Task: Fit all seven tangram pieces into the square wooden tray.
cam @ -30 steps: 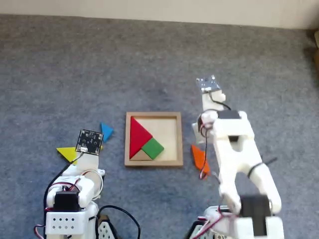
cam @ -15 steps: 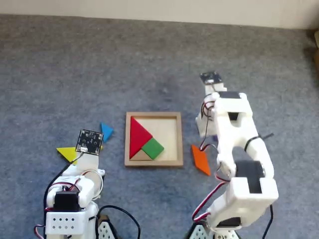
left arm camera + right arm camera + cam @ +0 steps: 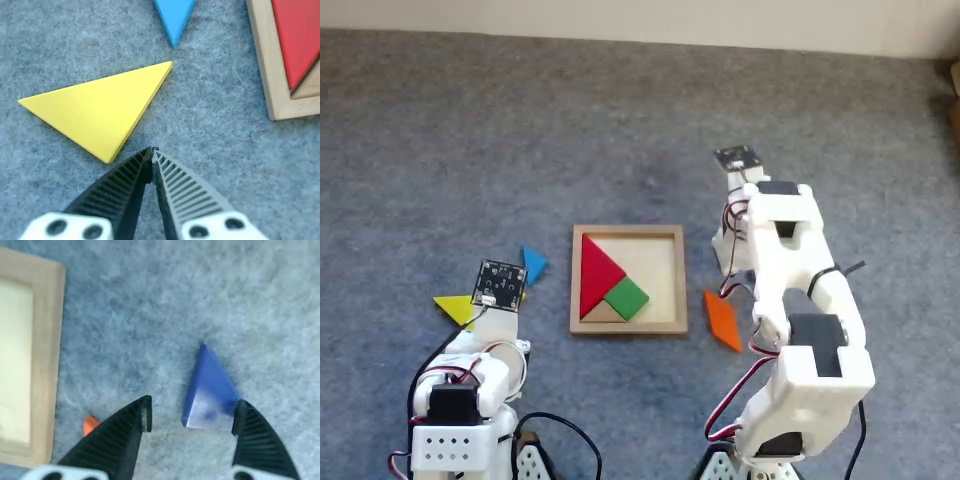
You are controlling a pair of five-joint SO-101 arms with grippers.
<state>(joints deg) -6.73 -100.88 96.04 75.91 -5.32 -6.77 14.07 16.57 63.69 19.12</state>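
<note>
left pincer (image 3: 152, 151): pressed together and pinching nothing, its tips pointing at the grey worktop (image 3: 440, 130). I judge it is parked while the other arm works.
yellow triangle (image 3: 101, 113): flat on the worktop just ahead of the left pincer's tips, close to them but apart. It is probably this arm's easiest pick.
light blue triangle (image 3: 174, 16): farther ahead of the same tips, beyond the yellow one, with a narrow gap between the two.
tray (image 3: 628, 232): ahead of the left pincer and off to its right. It lies between the two arms, presumably so that either can reach it.
red triangle (image 3: 597, 272): in the tray, along the wall nearest the left pincer. Seating a big piece against a side keeps the free space in one block.
green square (image 3: 628, 297): in the tray, touching the red triangle's slanted edge.
pale wooden triangle (image 3: 603, 313): in the tray's near corner, tucked against the red and green pieces.
orange parallelogram (image 3: 723, 320): on the worktop just outside the tray, near the right pincer and behind it.
right pincer (image 3: 193, 414): spread wide, gripping nothing.
dark blue triangle (image 3: 209, 390): flat between the right pincer's jaws, nearer the jaw away from the tray. I judge it is straddled for a grasp, not yet gripped.
count: seven pieces, made up of five triangles, one square and one parallelogram. Three are in the tray and four are outside. One tray, two pincers.
</note>
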